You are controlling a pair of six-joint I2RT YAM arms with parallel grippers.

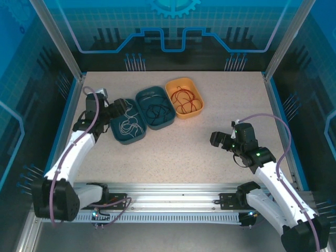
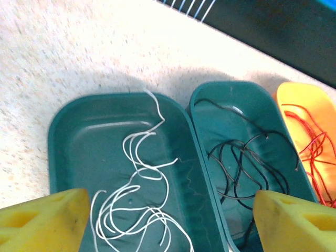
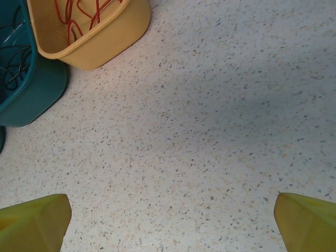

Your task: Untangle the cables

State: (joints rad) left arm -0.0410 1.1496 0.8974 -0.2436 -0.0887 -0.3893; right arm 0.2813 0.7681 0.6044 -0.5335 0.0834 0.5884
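Three trays stand side by side, each holding one of the cables. The white cable lies loosely coiled in the left teal tray. In the middle teal tray lies the black cable. The red cable fills the orange tray. My left gripper hovers open high above the white cable, with nothing between its fingers. My right gripper is open over bare tabletop, right of the trays.
The speckled tabletop stretches in front of and to the right of the trays. Blue walls and metal posts enclose the table. The middle teal tray shows at the left edge of the right wrist view.
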